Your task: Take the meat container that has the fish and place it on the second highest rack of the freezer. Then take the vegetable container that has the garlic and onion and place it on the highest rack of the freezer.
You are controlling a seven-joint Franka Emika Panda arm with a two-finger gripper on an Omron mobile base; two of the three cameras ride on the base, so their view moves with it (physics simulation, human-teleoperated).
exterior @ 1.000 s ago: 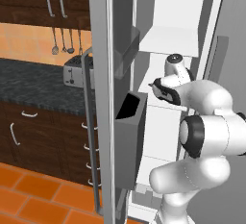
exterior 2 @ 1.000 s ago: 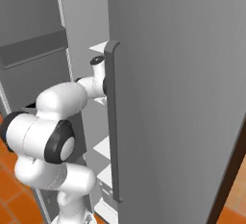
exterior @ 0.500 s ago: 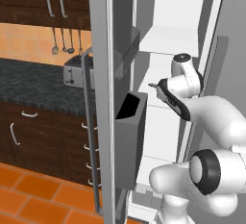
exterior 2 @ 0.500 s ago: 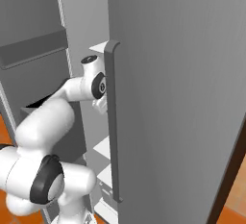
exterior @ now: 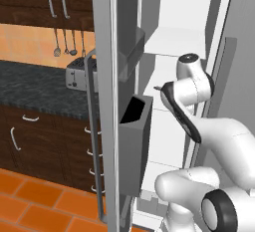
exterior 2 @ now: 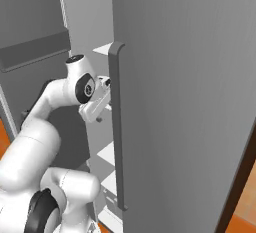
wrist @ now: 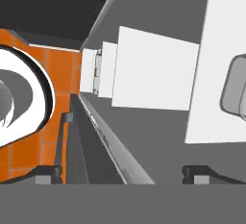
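Hand view shows our gripper point(wrist: 123, 172), fingers spread and empty, angled inside the open freezer point(exterior: 179, 42) between white shelves

The freezer point(exterior 2: 85, 22) stands open, its grey door point(exterior 2: 190, 102) taking up the frame from 12 o'clock round to 5 o'clock, with 1 long vertical handle point(exterior 2: 116, 127) on its near edge. The white arm point(exterior 2: 45, 112) climbs from 7 o'clock toward the centre. Its gripper point(exterior 2: 100, 108) sits at about 10 o'clock, just beside the handle; whether the fingers are parted cannot be told. White shelves point(exterior 2: 107, 154) show behind the handle.
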